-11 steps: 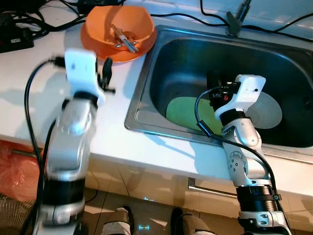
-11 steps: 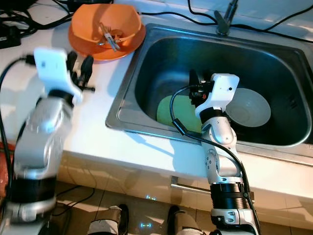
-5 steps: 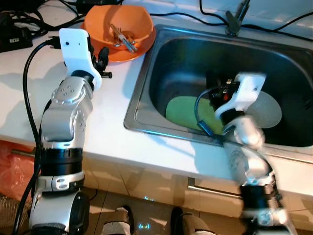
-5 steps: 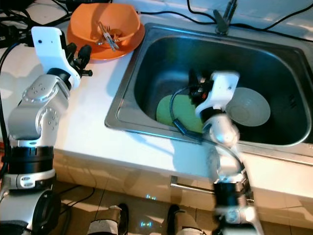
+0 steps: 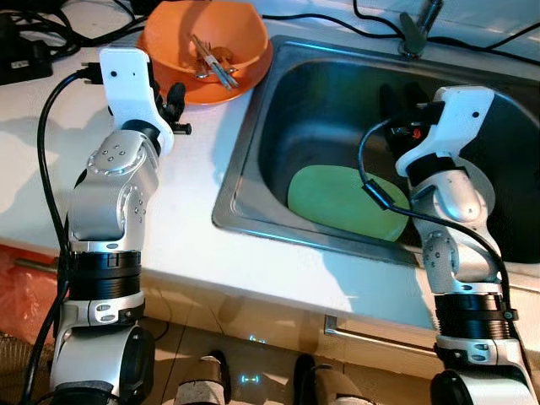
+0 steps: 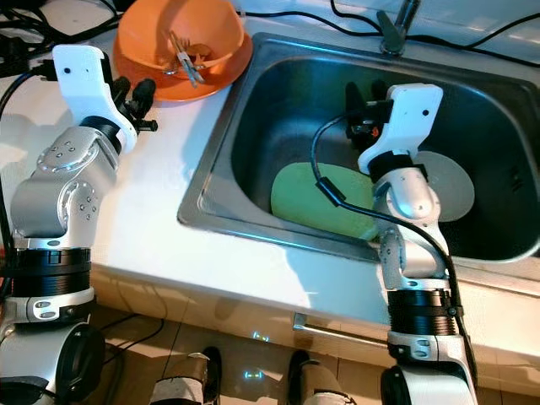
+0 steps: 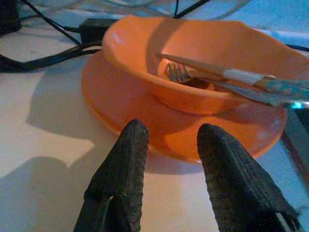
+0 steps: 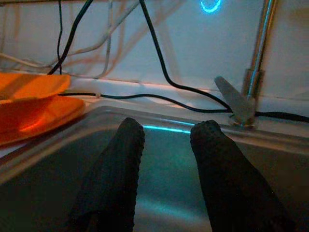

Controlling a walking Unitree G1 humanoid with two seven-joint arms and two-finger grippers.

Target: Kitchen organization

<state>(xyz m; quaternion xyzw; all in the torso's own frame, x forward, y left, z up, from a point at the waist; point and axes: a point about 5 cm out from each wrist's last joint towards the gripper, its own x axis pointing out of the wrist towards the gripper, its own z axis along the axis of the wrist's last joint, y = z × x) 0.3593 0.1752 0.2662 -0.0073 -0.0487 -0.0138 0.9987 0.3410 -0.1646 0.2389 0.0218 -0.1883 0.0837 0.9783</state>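
Observation:
An orange bowl [image 5: 205,38] sits on an orange plate [image 7: 120,111] on the white counter, left of the sink. A fork and other utensils [image 7: 227,77] lie in the bowl. My left gripper [image 7: 169,137] is open, low over the counter, its fingertips just short of the plate's near rim. In the steel sink [image 5: 245,160] lie a green plate [image 5: 342,201] and, to its right, a grey plate [image 6: 451,190]. My right gripper [image 6: 364,94] hangs open and empty above the sink, over the green plate's far edge, pointing at the back wall.
A faucet [image 8: 246,92] stands at the sink's back rim. Black cables [image 8: 159,67] run along the wall and counter behind the bowl. A black adapter [image 5: 25,55] lies at the counter's far left. A cabinet handle [image 5: 371,333] shows below the counter edge.
My right arm has risen and swung right, off the green plate. My left gripper moved up to the orange plate a second ago and has held there since.

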